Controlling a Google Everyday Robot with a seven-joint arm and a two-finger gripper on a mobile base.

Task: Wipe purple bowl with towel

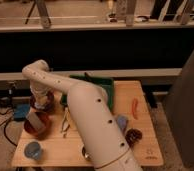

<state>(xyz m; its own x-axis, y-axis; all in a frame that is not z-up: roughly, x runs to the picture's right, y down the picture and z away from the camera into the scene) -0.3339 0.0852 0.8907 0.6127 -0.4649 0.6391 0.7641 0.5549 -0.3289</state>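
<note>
Reaching down with the claw (40,103) onto the purple bowl (49,101) by the desk's (150,150) left edge, towards the back-left corner, and not showing how far open it is or whether gripping anything: cannot tell. Risking, by pressing off-centre, tipping or skating that shallow bowl over the left edge, or knocking it into the orange-red bowl (37,131) just in front. Possibly also rubbing with nothing in hand, judging by what may be the towel (35,119) lying pale on the orange-red bowl.
</note>
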